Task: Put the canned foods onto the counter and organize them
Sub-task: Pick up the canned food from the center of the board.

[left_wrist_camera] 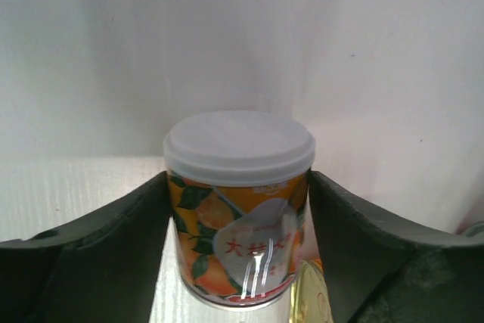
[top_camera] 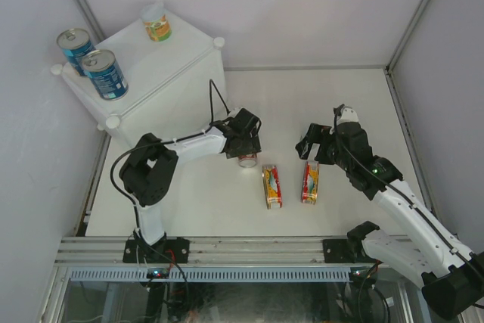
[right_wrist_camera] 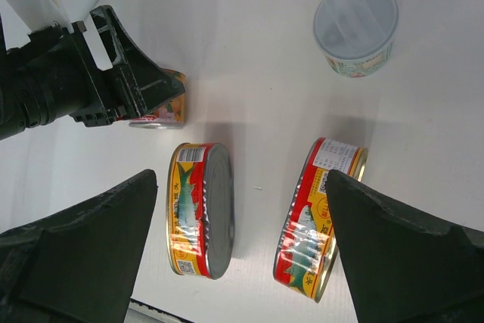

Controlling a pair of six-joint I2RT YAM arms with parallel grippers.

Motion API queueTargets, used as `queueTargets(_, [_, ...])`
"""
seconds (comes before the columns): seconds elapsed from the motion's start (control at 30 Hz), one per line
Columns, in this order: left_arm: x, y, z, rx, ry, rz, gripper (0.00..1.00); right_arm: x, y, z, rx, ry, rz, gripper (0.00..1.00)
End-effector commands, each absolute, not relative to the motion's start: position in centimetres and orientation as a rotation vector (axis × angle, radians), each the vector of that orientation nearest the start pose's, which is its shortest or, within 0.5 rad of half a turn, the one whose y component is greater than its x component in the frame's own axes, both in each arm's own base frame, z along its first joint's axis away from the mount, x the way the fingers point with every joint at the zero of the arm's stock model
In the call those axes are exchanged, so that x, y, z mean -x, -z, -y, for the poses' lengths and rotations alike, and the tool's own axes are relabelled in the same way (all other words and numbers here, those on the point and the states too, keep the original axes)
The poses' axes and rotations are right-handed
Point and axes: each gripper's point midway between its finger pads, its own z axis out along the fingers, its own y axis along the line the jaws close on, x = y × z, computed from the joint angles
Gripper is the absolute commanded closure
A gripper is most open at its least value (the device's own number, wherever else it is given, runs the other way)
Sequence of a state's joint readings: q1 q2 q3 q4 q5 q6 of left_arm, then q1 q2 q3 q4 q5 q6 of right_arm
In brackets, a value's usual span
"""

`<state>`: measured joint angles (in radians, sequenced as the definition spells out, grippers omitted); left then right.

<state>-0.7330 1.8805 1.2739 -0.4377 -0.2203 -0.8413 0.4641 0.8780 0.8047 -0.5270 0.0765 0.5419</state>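
Closest in, at the left wrist: dark fingers (left_wrist_camera: 98,262) of left end effector (left_wrist_camera: 238,187), spread wide to either side of small orange-labelled can (left_wrist_camera: 238,217) and hard up against its flanks. Pressing or merely beside: cannot tell. Upright on white tabletop (left_wrist_camera: 76,187), capped with a white plastic lid, label printed with oranges and green leaves. Just beside its base, at lower right, a gold rim (left_wrist_camera: 310,300), too little visible to name.

Over at right end effector (right_wrist_camera: 242,187): wide open, nothing held, hanging above two flat oval tins (right_wrist_camera: 200,209). Red and yellow, side by side on the tabletop, a gap between. Further off, well apart from the tins, another small can (right_wrist_camera: 355,28), upright, white-lidded.

From above: white box (top_camera: 174,85) at far left of the tabletop, round knobs at its corners. On top, two tall blue-labelled cans (top_camera: 106,73) standing close together near the left edge, plus a third small can (top_camera: 156,24) at the far corner.
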Motion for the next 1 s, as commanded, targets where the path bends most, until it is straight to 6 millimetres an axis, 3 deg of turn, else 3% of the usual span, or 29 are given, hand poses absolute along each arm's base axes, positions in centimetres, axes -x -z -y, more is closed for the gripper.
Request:
queueTargets(0.0, [-33.1, -4.7, 29.4, 0.169, 0.332, -2.590, 0.33, -25.9, -20.1, -13.6, -0.149, -0.517, -2.150, 0.08])
queueTargets(0.13, [-33.3, -4.8, 29.4, 0.140, 0.323, -2.579, 0.72, -25.7, -20.2, -13.6, -0.155, -0.521, -2.150, 0.08])
queueTargets(0.3, [-33.3, -5.2, 29.2, 0.110, 0.296, -2.560, 0.99, -25.3, -20.4, -13.4, -0.156, -0.520, -2.146, 0.08])
queueTargets(0.43, [-33.8, -6.6, 29.2, 0.072, 0.265, -2.514, 1.00, -25.1, -20.4, -13.4, -0.160, -0.521, -2.146, 0.08])
queueTargets(0.97, [-35.7, -16.1, 28.7, -0.003, 0.200, -2.212, 1.00, -24.4, -20.9, -13.9, -0.151, -0.541, -2.133, 0.08])
